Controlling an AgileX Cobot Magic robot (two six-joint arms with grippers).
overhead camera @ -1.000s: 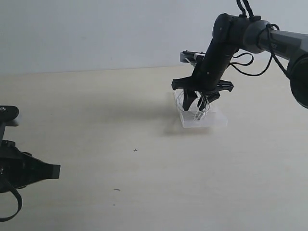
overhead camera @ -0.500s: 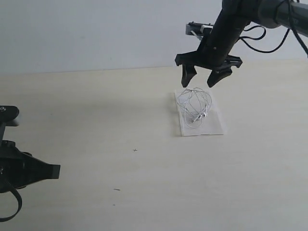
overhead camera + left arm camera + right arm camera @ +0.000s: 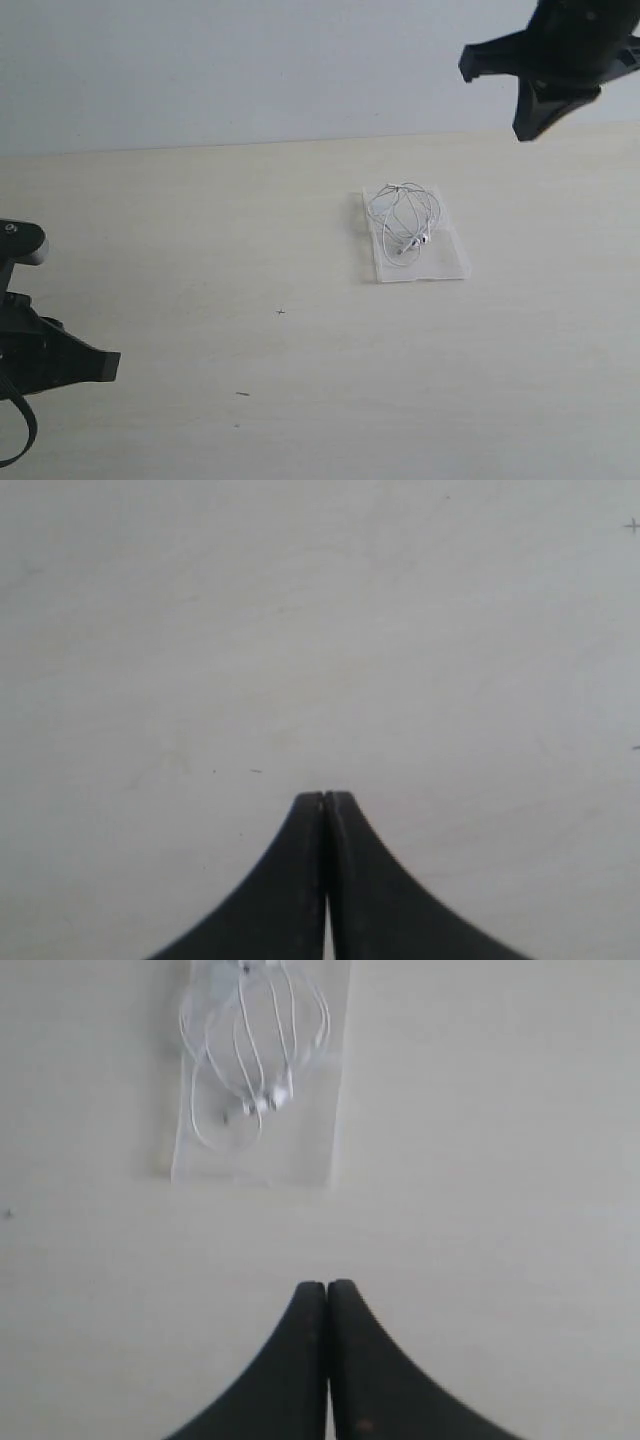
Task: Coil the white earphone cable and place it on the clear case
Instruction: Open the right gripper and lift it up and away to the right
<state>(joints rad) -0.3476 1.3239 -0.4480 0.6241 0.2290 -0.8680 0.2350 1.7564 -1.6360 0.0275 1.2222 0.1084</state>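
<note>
A: What is found changed since the earlier frames?

B: The right hand (image 3: 327,1286) is seen lifted off the clear case (image 3: 447,266) and drawn back to the upper right of the exterior view. The white earphone cable (image 3: 402,222) is left in loose loops on the case, and the left hand (image 3: 325,796) is found where it was, low at the near left of the desk (image 3: 220,220).

A: How are the hands held?

B: Both are closed on nothing; in each wrist view the two fingers are pressed together at the tips.

A: On which relation would a further move turn?

B: The cable lies below the right hand and toward the middle of the desk; the case's long axis runs from near to far in the exterior view; the right arm is much the nearer, the left hand being well apart across the desk. The placing is judged done, so a retreat is expected rather than a reach.

A: What is hidden or hard to make out?

B: The right hand is cut off by the frame's edge in the exterior view; the case's hinge and the inline remote cannot be picked out; whether a loop overhangs the case's far edge cannot be told; only bare desk is shown by the left wrist view.
</note>
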